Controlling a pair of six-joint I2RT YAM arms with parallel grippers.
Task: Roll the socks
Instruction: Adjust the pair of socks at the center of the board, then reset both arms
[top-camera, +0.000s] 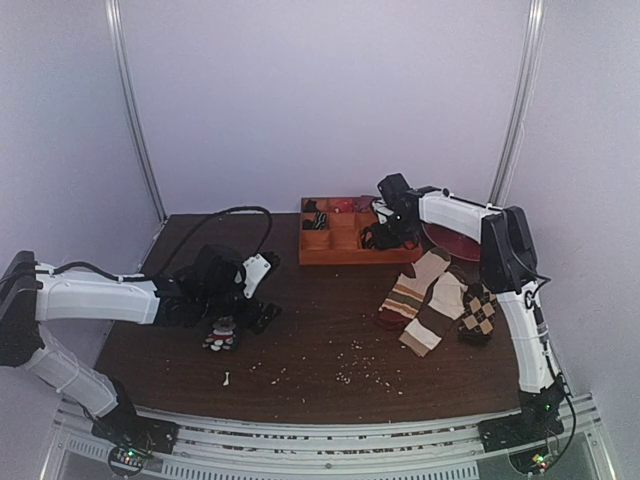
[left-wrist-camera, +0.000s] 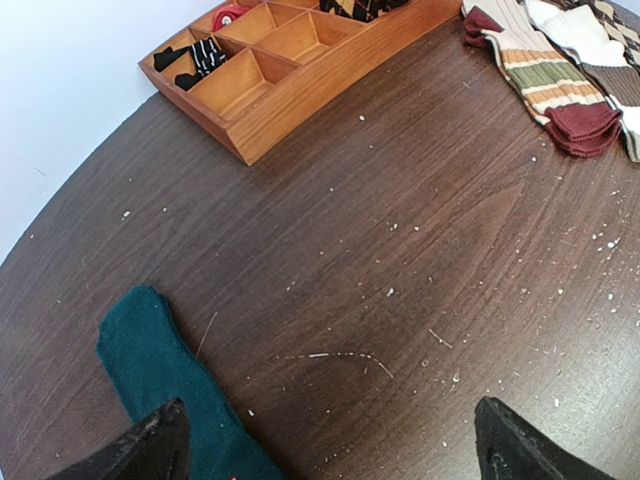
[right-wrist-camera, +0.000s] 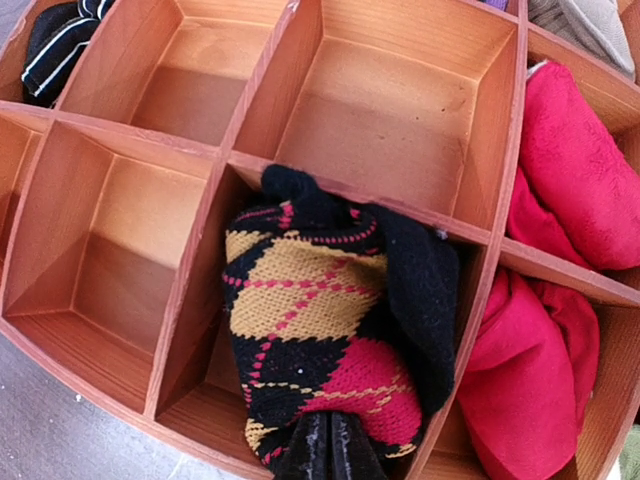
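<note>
The black socks with the red and orange argyle pattern (right-wrist-camera: 320, 310) sit bunched into a roll in a near compartment of the wooden tray (right-wrist-camera: 110, 215). My right gripper (right-wrist-camera: 331, 440) is shut, and its fingertips are buried in the lower end of the roll. In the top view it (top-camera: 385, 236) reaches into the tray (top-camera: 330, 256) at the back of the table. My left gripper (left-wrist-camera: 335, 450) is open and empty, low over bare table; in the top view it (top-camera: 255, 280) is at the left.
A dark teal sock (left-wrist-camera: 150, 370) lies under my left finger, also seen from above (top-camera: 222, 333). Striped socks (top-camera: 410, 290) and a brown argyle sock (top-camera: 478, 312) lie at the right. Red socks (right-wrist-camera: 570, 170) fill neighbouring compartments. A red plate (top-camera: 450, 242) stands behind.
</note>
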